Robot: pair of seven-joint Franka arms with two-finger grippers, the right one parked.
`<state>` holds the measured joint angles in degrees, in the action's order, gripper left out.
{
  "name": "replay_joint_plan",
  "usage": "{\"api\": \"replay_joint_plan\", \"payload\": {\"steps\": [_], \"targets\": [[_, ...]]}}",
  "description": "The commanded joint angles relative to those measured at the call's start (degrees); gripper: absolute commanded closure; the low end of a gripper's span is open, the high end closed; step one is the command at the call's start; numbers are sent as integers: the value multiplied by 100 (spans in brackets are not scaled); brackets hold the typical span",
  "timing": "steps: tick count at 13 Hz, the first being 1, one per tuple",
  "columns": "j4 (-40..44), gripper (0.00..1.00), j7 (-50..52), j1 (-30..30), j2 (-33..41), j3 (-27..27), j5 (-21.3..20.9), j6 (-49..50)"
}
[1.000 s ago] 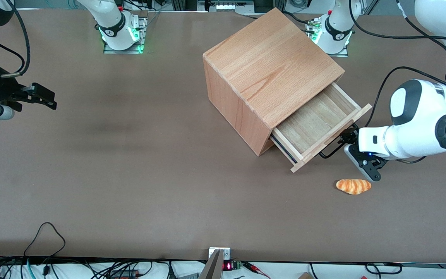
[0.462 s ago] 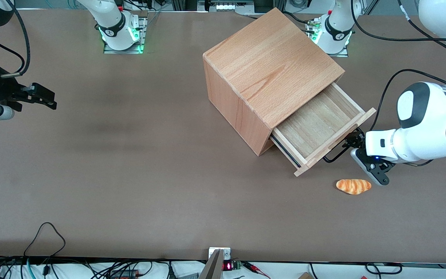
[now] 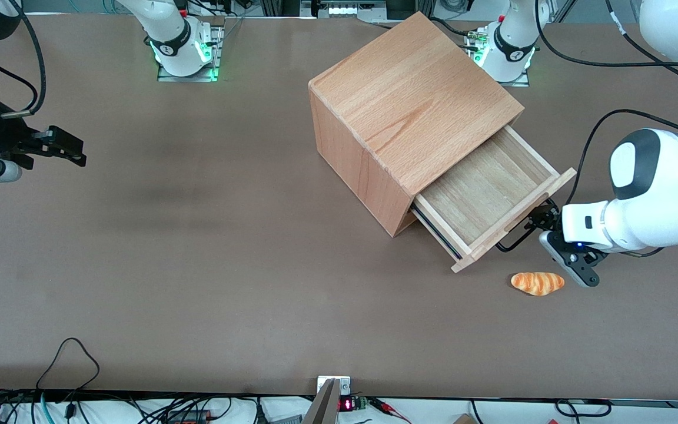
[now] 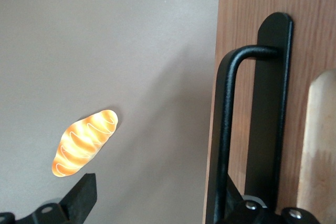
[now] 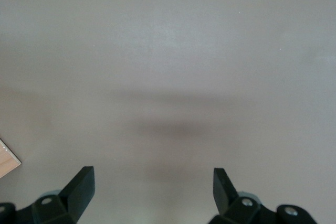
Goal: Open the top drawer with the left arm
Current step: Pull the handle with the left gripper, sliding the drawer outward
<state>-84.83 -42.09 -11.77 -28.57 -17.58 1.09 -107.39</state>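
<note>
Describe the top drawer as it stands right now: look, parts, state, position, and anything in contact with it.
The top drawer is shallow, of light wood with a pale plank bottom, and nothing lies in it. It stands pulled well out of the wooden cabinet, angled toward the working arm's end of the table. Its flat front carries a long black bar handle, and the left arm's gripper is at that handle. One finger stands apart from it, so the gripper looks open.
</note>
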Motion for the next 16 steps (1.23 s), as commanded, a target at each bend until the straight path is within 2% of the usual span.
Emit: {"api": "replay_joint_plan", "payload": {"steps": [1, 8, 16], "targets": [[300, 0, -107, -62, -210, -26, -117, -2], [643, 0, -80, -176, -395, -26, -100, 7], [670, 0, -45, -308, -351, -52, -21, 586]]}}
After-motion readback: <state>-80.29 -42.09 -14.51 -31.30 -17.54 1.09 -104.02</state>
